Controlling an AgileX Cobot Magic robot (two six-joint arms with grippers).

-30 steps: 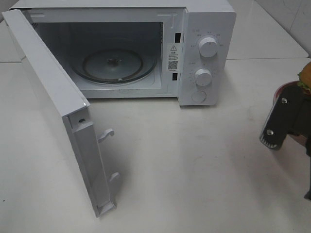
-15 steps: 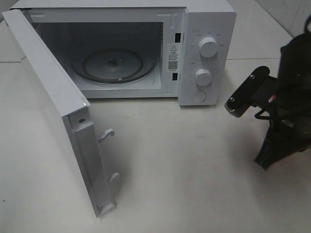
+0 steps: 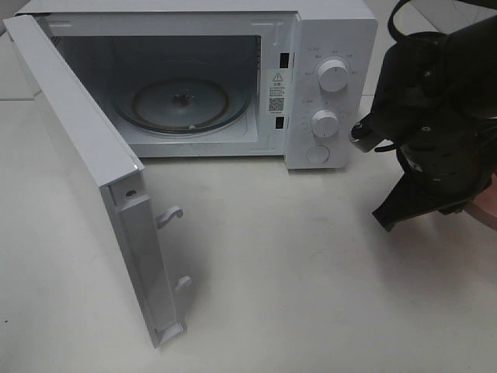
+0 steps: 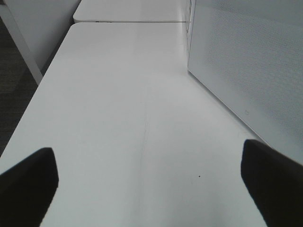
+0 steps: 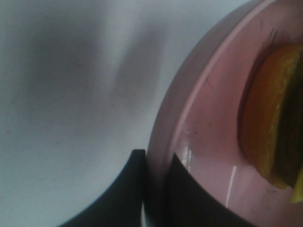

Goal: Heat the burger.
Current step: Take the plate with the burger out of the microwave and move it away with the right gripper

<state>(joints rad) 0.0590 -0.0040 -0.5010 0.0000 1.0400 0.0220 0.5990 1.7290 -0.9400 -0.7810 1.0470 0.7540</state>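
Even, soft overhead light; faint shadows on the table (image 3: 311, 272) — right wrist view blurred (close range), glare streaks on the plate (image 5: 208, 142).

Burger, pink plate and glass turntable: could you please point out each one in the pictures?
burger (image 5: 267, 111), right wrist view, on the side of the bun.
pink plate (image 5: 208, 120), right wrist view, on its bare inner surface near the rim.
glass turntable (image 3: 182, 102), exterior high view, near its centre inside the open microwave.
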